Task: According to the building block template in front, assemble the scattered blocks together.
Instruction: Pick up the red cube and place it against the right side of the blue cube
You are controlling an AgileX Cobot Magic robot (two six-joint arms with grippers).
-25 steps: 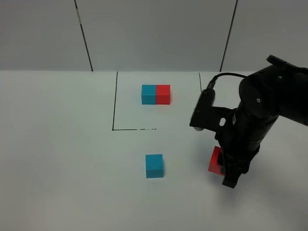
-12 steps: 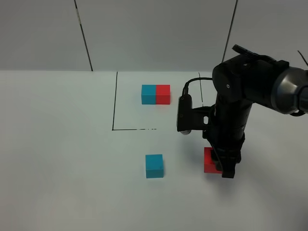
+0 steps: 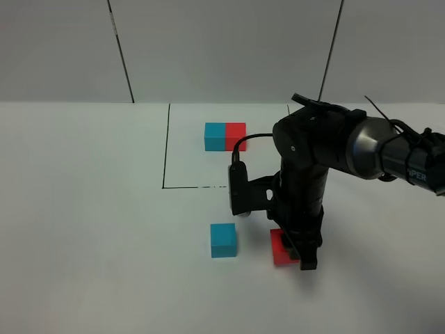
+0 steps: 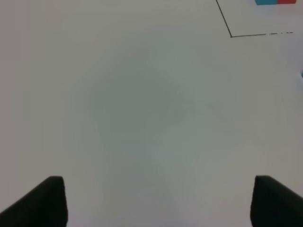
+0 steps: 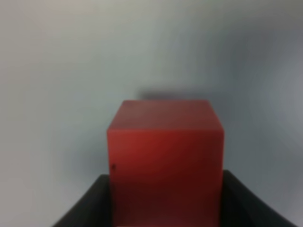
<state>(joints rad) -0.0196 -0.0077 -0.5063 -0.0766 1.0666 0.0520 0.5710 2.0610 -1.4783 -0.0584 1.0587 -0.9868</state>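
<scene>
The template (image 3: 225, 136), a joined cyan and red bar, sits at the back inside a black-lined area; a corner of it shows in the left wrist view (image 4: 277, 2). A loose cyan cube (image 3: 223, 240) lies in front of that area. My right gripper (image 3: 295, 252) is shut on the loose red cube (image 3: 279, 248), which is just right of the cyan cube with a small gap. In the right wrist view the red cube (image 5: 164, 158) sits between the fingers (image 5: 85, 203). My left gripper (image 4: 154, 203) is open over bare table, out of the exterior view.
A black outline (image 3: 165, 149) marks the template area on the white table (image 3: 83, 209). The same line shows in the left wrist view (image 4: 227, 23). A grey panelled wall (image 3: 222, 49) stands behind the table.
My right gripper has carried the red cube leftwards, from well right of the cyan cube to close beside it. The cyan cube and template have not moved.
</scene>
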